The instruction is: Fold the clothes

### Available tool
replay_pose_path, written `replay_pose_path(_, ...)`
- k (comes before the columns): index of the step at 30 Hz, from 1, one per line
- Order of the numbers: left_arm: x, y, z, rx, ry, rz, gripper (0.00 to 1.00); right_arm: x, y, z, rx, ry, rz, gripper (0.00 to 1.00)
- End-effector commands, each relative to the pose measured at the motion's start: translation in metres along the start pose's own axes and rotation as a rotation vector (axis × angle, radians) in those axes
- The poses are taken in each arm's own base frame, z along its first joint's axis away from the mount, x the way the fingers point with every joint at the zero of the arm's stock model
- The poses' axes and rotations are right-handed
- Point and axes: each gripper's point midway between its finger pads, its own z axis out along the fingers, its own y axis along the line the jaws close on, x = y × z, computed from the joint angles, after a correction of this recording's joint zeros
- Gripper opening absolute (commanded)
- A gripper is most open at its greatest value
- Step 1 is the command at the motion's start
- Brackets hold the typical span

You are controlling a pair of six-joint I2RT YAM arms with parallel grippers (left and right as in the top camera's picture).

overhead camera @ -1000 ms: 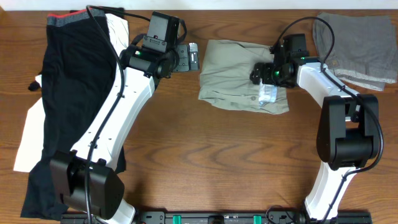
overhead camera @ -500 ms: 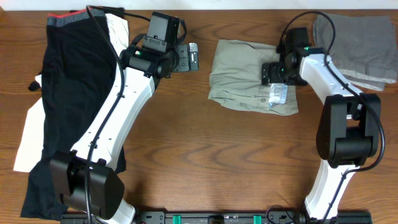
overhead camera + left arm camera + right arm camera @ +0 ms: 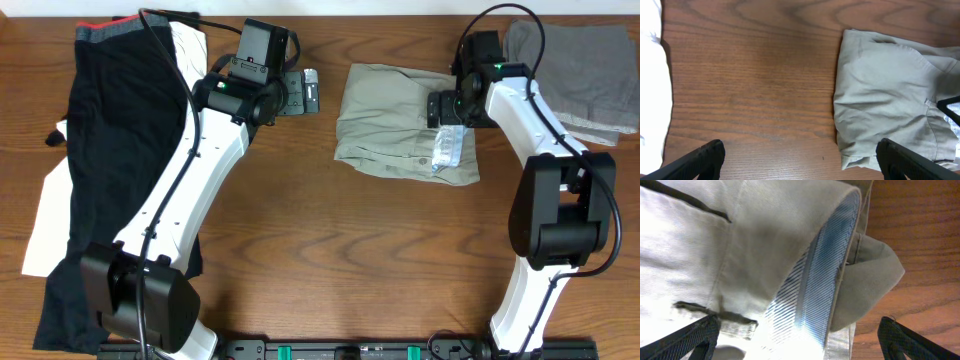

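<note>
Khaki shorts (image 3: 390, 120) lie folded — right claw (image 3: 800, 335) spread wide just over them.

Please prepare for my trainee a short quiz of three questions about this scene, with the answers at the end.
1. True or false: the left hand grips the khaki shorts.
2. What lies at the far right corner of the table? A. black garment. B. grey shorts. C. white cloth.
3. Short answer: which hand is over the striped lining of the khaki shorts?

Key: 1 false, it is open over bare wood beside them. 2 B. 3 the right hand.
</note>
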Motion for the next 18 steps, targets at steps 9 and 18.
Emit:
replay_pose_path(9, 0.004, 0.005, 0.007, -0.022, 0.013, 0.016, 0.98, 0.022, -0.024, 0.035, 0.036, 0.041, 0.046, 0.99)
replay_pose_path(18, 0.002, 0.005, 0.007, -0.02, 0.007, 0.016, 0.98, 0.026, -0.012, 0.044, -0.106, 0.04, 0.097, 0.96)
